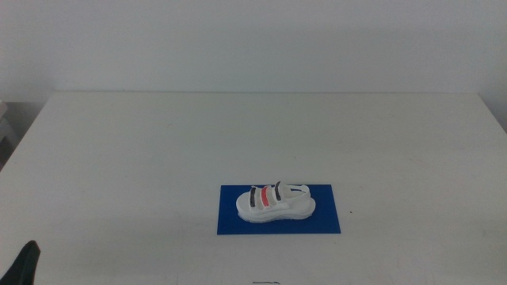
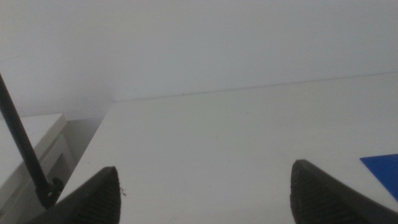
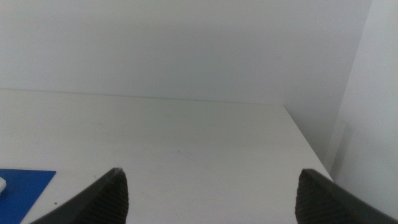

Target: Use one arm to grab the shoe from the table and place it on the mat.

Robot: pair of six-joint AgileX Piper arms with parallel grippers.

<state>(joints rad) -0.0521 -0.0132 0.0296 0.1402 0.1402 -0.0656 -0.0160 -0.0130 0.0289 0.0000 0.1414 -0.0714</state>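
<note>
As the middle view shows it, the shoe (image 1: 276, 202) stands upright on the mat (image 1: 280, 210), in the lower centre of the frame, wholly within the mat's edges. Its three straps, black, red and black, face upward, and blue margin shows on every side of it. The mat lies flat on the desk (image 1: 158, 150), nearer the desk's front edge than its back.

The left end effector (image 2: 205, 190) is set wide apart with nothing between its jaws; its wrist view looks across bare desk, with a corner of the mat (image 2: 382, 169) at the right edge of that frame. In the middle view only a dark tip of it (image 1: 26, 265) shows at the lower left corner, well apart from the mat.

The right end effector (image 3: 211, 196) is likewise spread wide and holds nothing. Its wrist view shows a corner of the mat (image 3: 25, 190) at the lower left of that frame.
</note>
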